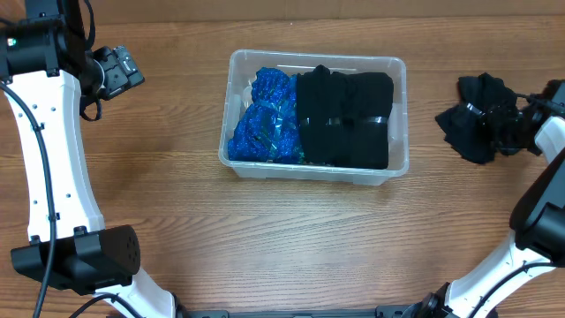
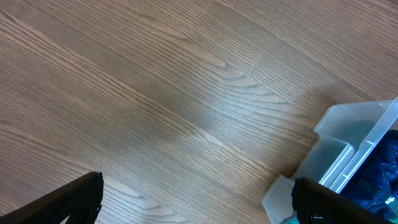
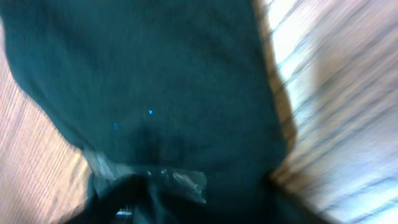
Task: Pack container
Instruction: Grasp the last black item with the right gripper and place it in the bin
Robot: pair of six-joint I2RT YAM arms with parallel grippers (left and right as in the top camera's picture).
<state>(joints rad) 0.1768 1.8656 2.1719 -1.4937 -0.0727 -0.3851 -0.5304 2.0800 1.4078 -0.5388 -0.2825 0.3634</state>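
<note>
The clear plastic container (image 1: 398,119) stands mid-table, holding blue bundles (image 1: 262,124) on its left and black cloth (image 1: 344,119) on its right. Its corner shows in the left wrist view (image 2: 348,134). My right gripper (image 1: 503,119) at the far right is shut on a bunched black cloth item (image 1: 477,124), which fills the blurred right wrist view (image 3: 155,87). My left gripper (image 1: 132,71) is open and empty at the far left, over bare wood; its fingertips (image 2: 196,199) show at the bottom corners of its wrist view.
The wooden table (image 1: 159,177) spreads around the container. My white arm links (image 1: 53,159) run down the left side and another (image 1: 538,203) down the right.
</note>
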